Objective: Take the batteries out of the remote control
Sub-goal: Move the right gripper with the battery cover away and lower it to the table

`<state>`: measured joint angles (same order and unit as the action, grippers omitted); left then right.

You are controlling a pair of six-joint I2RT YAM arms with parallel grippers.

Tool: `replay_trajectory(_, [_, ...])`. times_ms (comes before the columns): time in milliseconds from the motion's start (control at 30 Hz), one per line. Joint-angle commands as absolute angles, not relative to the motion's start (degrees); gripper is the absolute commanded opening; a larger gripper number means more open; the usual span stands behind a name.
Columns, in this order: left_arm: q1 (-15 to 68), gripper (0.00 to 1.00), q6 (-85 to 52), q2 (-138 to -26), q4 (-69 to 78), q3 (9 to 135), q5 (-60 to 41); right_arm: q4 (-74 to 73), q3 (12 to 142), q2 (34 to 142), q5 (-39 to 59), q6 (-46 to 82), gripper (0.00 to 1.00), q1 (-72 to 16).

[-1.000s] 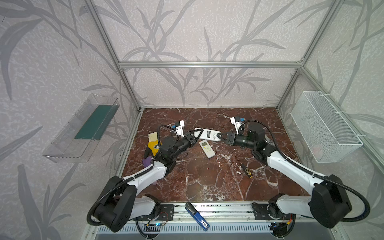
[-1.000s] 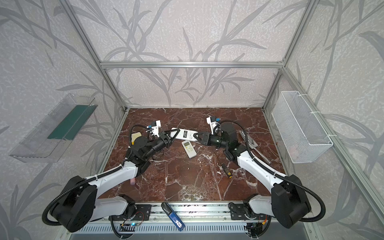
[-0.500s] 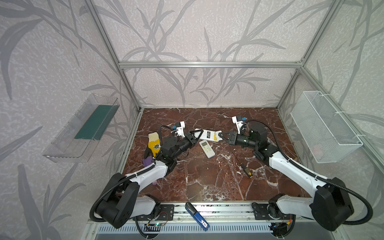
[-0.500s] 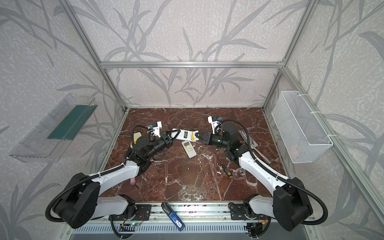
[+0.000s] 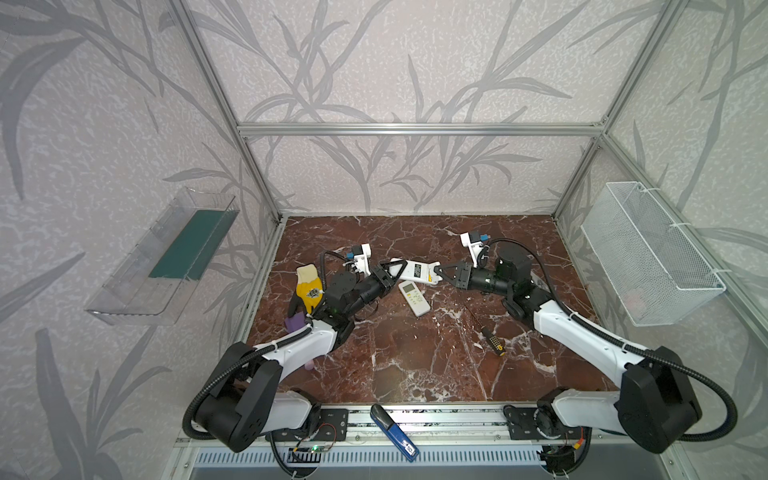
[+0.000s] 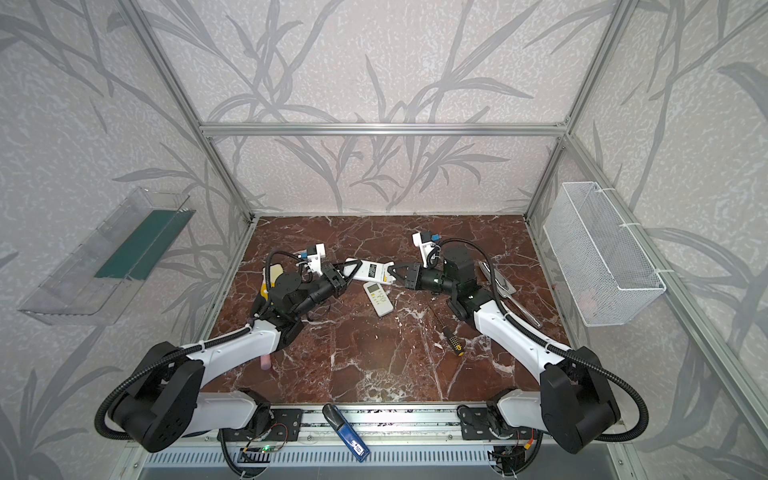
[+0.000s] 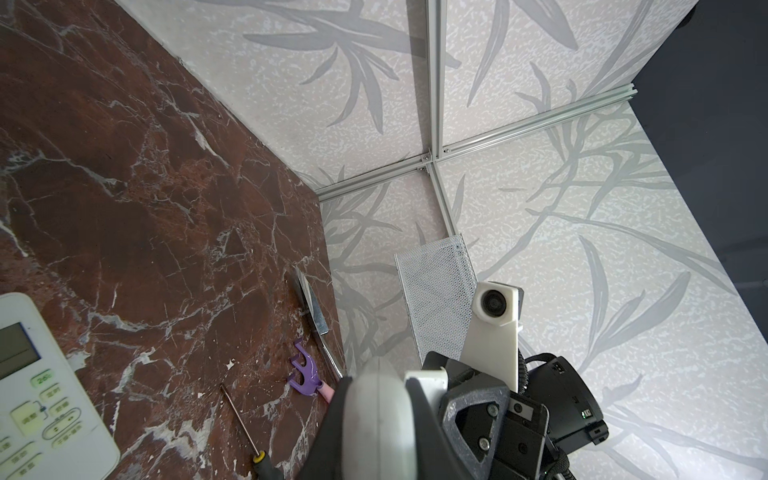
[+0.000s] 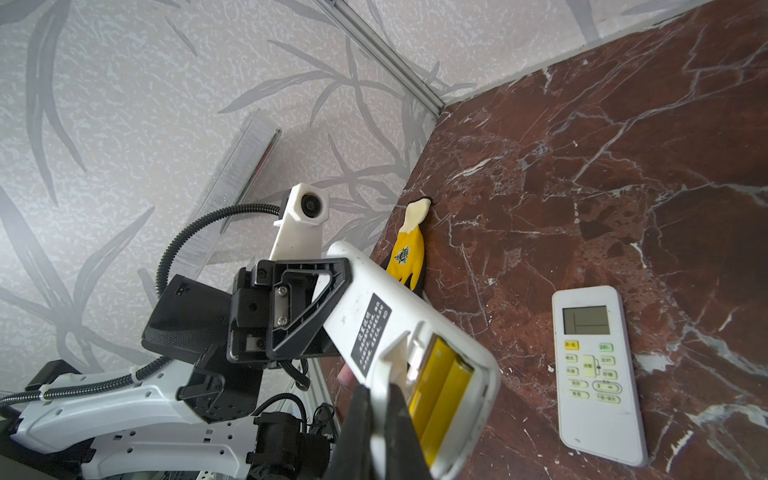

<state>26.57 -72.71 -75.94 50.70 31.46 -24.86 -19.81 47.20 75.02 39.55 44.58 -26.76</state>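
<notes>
Closing just now at mid-frame, right gripper (image 5: 437, 272) pinches the loose battery cover of the remote (image 5: 415, 270) left gripper (image 5: 392, 269) clamps; yellow batteries (image 8: 436, 386) still seated.

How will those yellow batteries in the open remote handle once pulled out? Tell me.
The batteries look like smooth, glossy cylinders, so probably slippery in a pinch and apt to roll on the flat table. They sit snug side by side in the held remote, so likely stiff to pry out.
</notes>
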Motion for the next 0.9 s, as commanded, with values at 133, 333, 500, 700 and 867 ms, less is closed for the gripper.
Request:
replay_trajectory(133, [24.71, 0.0, -69.25, -74.74, 47.29, 31.1, -23.91, -14.51, 50.89, 71.63, 37.6, 39.11, 0.0, -23.26])
replay_trajectory(333, [24.3, 0.0, -65.3, -73.39, 41.74, 30.63, -23.88, 2.43, 54.27, 71.17, 24.38, 26.38, 0.0, -21.0])
replay_trajectory(500, [24.35, 0.0, -63.06, -71.59, 38.29, 29.86, -23.91, 10.02, 54.61, 75.5, 8.47, 18.87, 0.0, -21.01])
replay_trajectory(700, [24.35, 0.0, -61.11, -69.22, 34.24, 28.79, -22.9, 9.48, 53.88, 83.45, -0.57, 17.63, 0.0, -20.97])
replay_trajectory(867, [24.35, 0.0, -60.7, -68.29, 33.28, 28.28, -22.32, 8.23, 54.33, 88.86, -5.27, 18.98, 0.0, -21.01])
